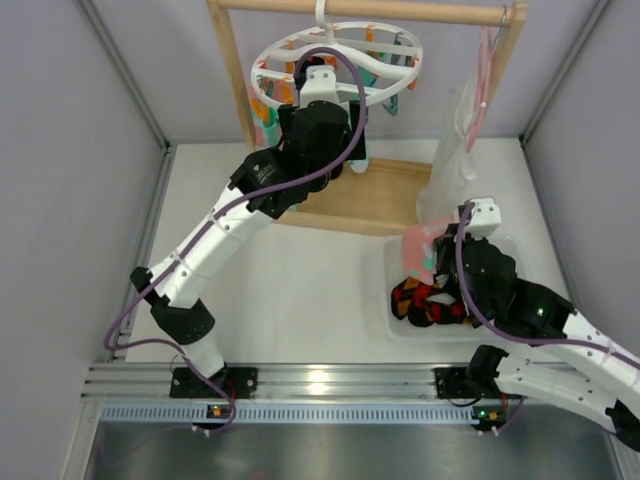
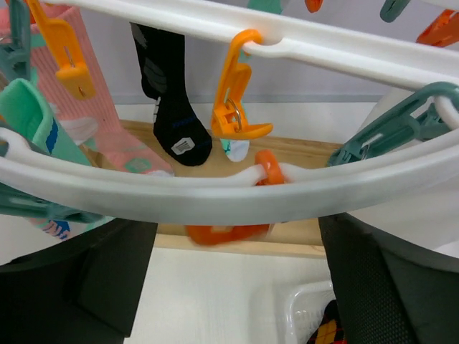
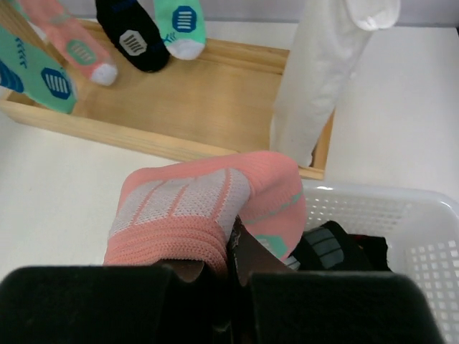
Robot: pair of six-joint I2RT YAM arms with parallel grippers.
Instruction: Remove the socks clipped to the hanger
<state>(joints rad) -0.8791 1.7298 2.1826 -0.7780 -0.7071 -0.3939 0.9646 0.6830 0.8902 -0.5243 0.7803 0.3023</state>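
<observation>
The round white hanger [image 1: 335, 58] hangs from the wooden rack's top bar, and its ring [image 2: 215, 192] crosses the left wrist view. Clipped socks hang from it: a pink one [image 2: 97, 115], a black one [image 2: 172, 107] and a teal one [image 2: 32, 118]. My left gripper [image 2: 237, 283] is open just under the ring, its fingers [image 2: 72, 287] wide apart. A blurred orange clothespin [image 2: 226, 233] hangs beyond them. My right gripper [image 3: 233, 247] is shut on a pink sock [image 3: 193, 211] above the white basket [image 3: 405, 215].
The basket [image 1: 395, 310] holds argyle socks [image 1: 425, 305] and a dark sock [image 3: 330, 247]. A long white garment [image 3: 323, 72] hangs on a pink clothes hanger [image 1: 485, 70] at the rack's right. The rack's wooden base [image 3: 186, 93] lies below the hanging socks.
</observation>
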